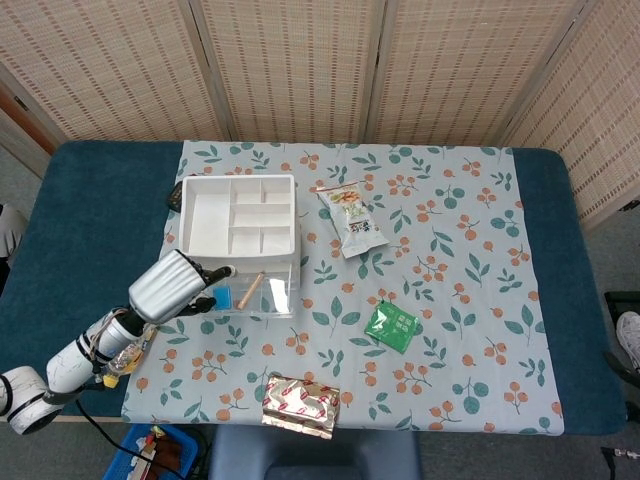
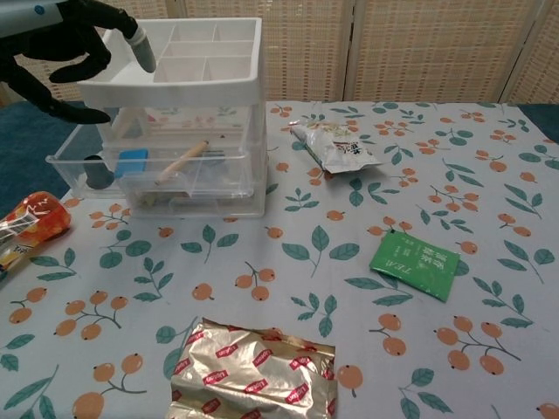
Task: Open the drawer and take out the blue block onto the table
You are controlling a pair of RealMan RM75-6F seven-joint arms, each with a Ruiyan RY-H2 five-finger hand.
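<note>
The chest view shows the left hand (image 2: 54, 54) at the upper left, above the open drawer (image 2: 74, 164) of the clear drawer unit (image 2: 188, 131); its fingers (image 2: 140, 42) are spread and a little bent, and they hold nothing. The right hand shows only at the right edge of the head view. The risk here is judged from the small space: the blue block (image 2: 133, 162) lies inside the pulled-out drawer, near its left side, and just to its right a wooden stick (image 2: 182, 160) rests at a slant. If the hand comes down too far to the right, the fingers can catch the stick and pull it out, or push the block deeper under the white tray (image 2: 170, 54) on top of the unit. If it comes down too far to the left, the fingers can hit the thin drawer wall, and then the light unit may slide on the tablecloth (image 2: 288, 288). The block itself looks small, square and flat, of a light blue colour with smooth sides, so a loose pinch can probably let it slip. In the head view the block (image 1: 222, 297) sits just beside the hand (image 1: 175, 287), in the front part of the drawer.
</note>
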